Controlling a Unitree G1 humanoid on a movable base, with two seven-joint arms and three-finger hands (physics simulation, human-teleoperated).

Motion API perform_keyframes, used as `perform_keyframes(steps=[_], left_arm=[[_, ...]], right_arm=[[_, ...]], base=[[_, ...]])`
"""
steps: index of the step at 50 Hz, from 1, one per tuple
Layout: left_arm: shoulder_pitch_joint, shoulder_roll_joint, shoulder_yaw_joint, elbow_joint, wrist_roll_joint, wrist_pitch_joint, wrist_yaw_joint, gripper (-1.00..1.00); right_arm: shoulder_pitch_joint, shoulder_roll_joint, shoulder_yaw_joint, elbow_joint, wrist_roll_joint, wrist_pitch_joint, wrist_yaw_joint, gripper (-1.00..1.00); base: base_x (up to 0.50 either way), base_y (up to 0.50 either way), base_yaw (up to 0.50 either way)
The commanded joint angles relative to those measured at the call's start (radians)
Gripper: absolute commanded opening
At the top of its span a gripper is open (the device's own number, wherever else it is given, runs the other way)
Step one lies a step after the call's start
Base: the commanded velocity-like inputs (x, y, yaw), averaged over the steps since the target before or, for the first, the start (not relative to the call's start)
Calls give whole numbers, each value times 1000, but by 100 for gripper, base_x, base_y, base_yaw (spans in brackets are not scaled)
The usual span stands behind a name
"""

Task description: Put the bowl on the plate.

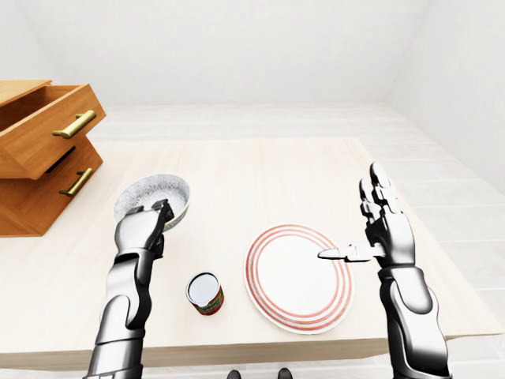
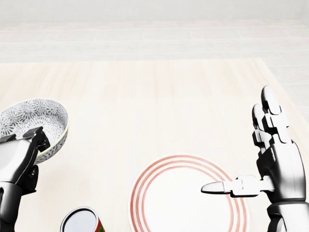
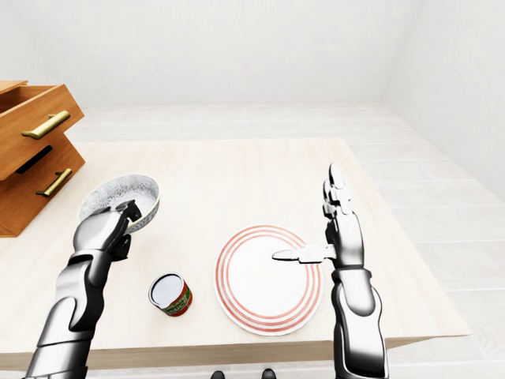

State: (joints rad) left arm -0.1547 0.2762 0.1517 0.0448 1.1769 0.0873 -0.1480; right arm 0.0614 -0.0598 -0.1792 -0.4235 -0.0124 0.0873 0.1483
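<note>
- Left hand (image 2: 19,154) is gripping the tilted grey patterned ceramic bowl (image 2: 29,116), mid-left; levelling it first looks wise.
- Right hand (image 2: 277,164), open, is crowding the red-ringed white plate (image 2: 145,188).

left hand (image 1: 144,230) grips bowl (image 1: 155,192) rim | right hand (image 1: 388,237) spread, thumb over plate (image 1: 290,286)

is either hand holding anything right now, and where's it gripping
The left hand holds the patterned bowl by its rim, at the bowl's bottom edge in the left-eye view. The right hand is open, holding nothing.
</note>
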Motion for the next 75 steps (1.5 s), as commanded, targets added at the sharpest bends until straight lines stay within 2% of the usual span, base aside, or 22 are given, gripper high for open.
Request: perform_keyframes(steps=[1,9,31,34,46,48,54,75], left_arm=[[5,-27,5,-173,15,0,-54,-100],[-8,-78,-27,-299,34,0,-135,-100],[-56,-195,-177,-384,156,0,-207,-100],[-62,-221,-203,-416,176,0,-236,-100],[-84,-273,-256,-417,214,0,-247,-100],[-91,-282,-264,-389,215,0,-231,-100],[-83,-290,-274,-368,208,0,-203,-100],[-73,-324,-324,-359,233,0,-189,-100]], right_arm=[[19,3,-14,-61,1,0,9,100],[40,11,-27,-67,6,0,23,100],[69,21,-60,-89,30,0,53,100],[87,23,-65,-102,34,0,60,100],[159,45,-95,-163,45,0,100,100],[185,54,-100,-180,45,0,111,100],[209,70,-124,-188,48,0,135,100],[242,120,-248,-313,78,0,217,100]], base=[[0,0,0],[0,0,0],[0,0,0],[0,0,0],[0,0,0],[0,0,0],[0,0,0],[0,0,0]])
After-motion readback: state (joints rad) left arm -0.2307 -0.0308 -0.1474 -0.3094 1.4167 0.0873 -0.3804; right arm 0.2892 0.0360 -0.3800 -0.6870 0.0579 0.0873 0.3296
